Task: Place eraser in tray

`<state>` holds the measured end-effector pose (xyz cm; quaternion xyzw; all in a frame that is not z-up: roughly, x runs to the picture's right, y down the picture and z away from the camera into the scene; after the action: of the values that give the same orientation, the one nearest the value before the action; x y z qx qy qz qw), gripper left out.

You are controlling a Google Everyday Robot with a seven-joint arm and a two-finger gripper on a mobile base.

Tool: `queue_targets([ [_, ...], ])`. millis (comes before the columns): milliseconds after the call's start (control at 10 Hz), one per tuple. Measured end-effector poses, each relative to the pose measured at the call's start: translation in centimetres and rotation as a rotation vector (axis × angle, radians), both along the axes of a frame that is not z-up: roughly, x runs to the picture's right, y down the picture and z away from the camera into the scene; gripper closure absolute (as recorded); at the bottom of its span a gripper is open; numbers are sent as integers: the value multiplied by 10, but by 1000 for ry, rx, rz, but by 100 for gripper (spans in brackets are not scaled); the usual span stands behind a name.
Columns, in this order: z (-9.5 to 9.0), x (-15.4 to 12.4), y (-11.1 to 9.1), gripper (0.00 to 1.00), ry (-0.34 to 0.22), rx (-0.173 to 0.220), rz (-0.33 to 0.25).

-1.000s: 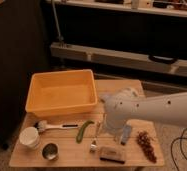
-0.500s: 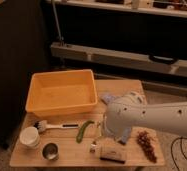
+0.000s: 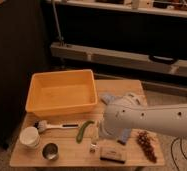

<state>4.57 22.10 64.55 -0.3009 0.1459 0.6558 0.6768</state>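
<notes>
Your gripper (image 3: pixel 96 141) hangs low over the table (image 3: pixel 121 88). The eraser (image 3: pixel 112 154) lies just beside it at 4 o'clock and the tray (image 3: pixel 62 106) sits at 11. You cannot tell its grip.

I have a single view to work with. It looks down at a slant from above, on the near side of the desk (image 3: pixel 72 155), and faces the dark shelving (image 3: pixel 127 57) across the top of the frame. The range is middling: the whole desk fits in the lower half, with the tray (image 3: pixel 62 92) left of centre. The arm (image 3: pixel 157 120) enters from the right edge, and the claw (image 3: pixel 94 142) hangs near bottom centre, close to the eraser (image 3: pixel 112 154).
</notes>
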Motion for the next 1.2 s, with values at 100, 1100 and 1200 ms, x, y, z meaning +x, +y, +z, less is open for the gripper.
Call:
queue_targets([
  [100,0,-1,0,35,-4,11,-6],
  [1100,12,75,-42,35,-420,460,-499],
  [1200,13,75,-41,35,-433,457,-504],
])
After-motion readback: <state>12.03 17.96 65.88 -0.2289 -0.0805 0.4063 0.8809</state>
